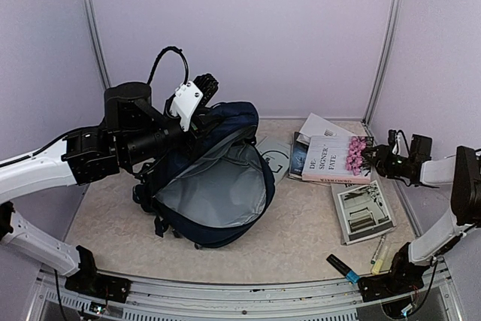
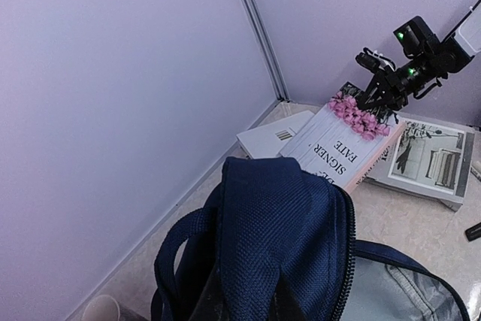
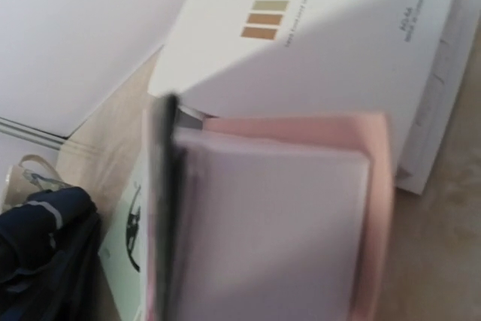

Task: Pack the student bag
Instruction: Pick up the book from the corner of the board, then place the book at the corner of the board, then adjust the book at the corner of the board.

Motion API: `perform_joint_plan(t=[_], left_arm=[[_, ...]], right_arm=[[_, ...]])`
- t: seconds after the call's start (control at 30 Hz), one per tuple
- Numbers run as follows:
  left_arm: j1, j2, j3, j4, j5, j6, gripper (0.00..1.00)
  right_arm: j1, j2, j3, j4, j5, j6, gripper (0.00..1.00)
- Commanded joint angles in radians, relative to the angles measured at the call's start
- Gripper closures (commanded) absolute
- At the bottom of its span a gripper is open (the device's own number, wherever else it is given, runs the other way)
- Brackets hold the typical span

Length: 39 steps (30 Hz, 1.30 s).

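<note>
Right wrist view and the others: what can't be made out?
Right pincer state: right wrist view, blurred pink-covered book fills frame; top view, too small.
Left pincer fingers: left wrist view, hidden behind dark navy fabric backpack.
Slim dark stick near right base: top view, too small to identify.

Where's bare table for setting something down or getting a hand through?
Free: the patch between the student bag and the photo book; the near strip from the bag to the marker; the table left of the bag. Crowded: back right, where the book stack and right pincer sit.
</note>
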Motion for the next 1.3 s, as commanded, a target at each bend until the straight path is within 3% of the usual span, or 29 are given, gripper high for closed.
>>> perform_joint_plan(t=[0.0, 0.23, 0.43, 0.6, 0.73, 0.93, 1.27], left_arm=[[-0.004, -0.029, -0.002, 0.116, 0.007, 0.003, 1.00], [-0.004, -0.029, -0.009, 0.117, 0.006, 0.004, 1.00], [-0.004, -0.029, -0.013, 0.116, 0.010, -0.001, 1.00], [-0.003, -0.018, -0.011, 0.111, 0.008, 0.009, 1.00], [-0.001, -0.011, -0.010, 0.111, 0.007, 0.019, 1.00], [0.000, -0.016, -0.015, 0.108, 0.006, 0.021, 1.00], [0.003, -0.024, -0.023, 0.108, 0.015, 0.019, 1.00]], right_arm=[[0.011, -0.002, -0.007, -0.041, 0.044, -0.072, 0.50], [0.033, 0.100, 0.048, -0.043, 0.001, -0.113, 0.34], [0.033, 0.233, 0.117, -0.007, -0.056, -0.067, 0.35], [0.036, 0.209, 0.163, -0.054, 0.027, -0.132, 0.27], [0.037, 0.261, 0.245, -0.137, 0.057, -0.211, 0.16], [0.058, 0.295, 0.234, -0.108, 0.006, -0.155, 0.17], [0.110, 0.192, 0.146, -0.173, 0.084, -0.161, 0.17]])
